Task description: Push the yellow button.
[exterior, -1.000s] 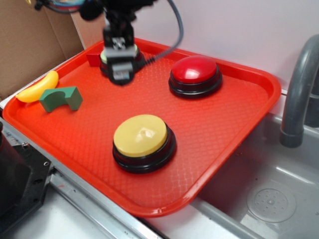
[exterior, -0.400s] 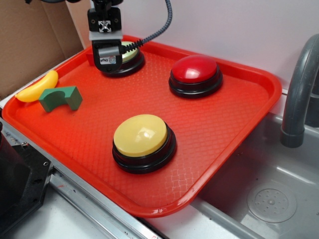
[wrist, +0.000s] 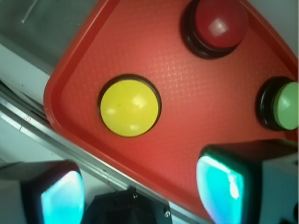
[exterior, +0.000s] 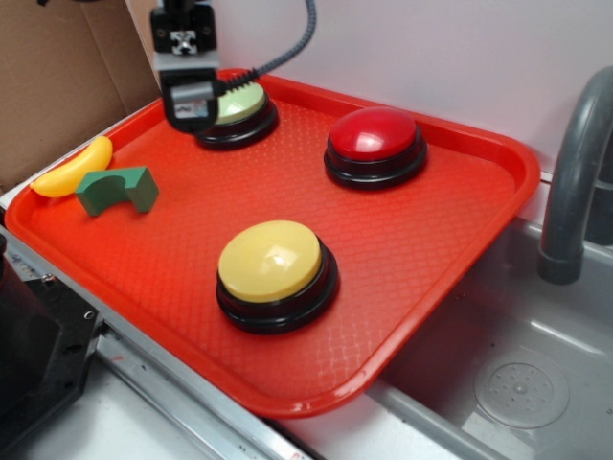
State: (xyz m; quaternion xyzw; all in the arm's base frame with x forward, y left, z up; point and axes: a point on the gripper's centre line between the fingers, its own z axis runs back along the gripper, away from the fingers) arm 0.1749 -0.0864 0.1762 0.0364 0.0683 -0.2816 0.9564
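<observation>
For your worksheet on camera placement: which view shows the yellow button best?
The wrist view: the yellow button appears from straight above, whole and unobstructed. The exterior view also shows the yellow button whole, at a slant, revealing its black base.

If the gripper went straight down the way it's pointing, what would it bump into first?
Probably the bare red tray just beside the yellow button, maybe clipping that button's edge. The gripper is nowhere near the green button. Depth is unclear.

The exterior view looks down obliquely at the red tray [exterior: 460, 220]; the wrist view faces straight down, sharing it.
</observation>
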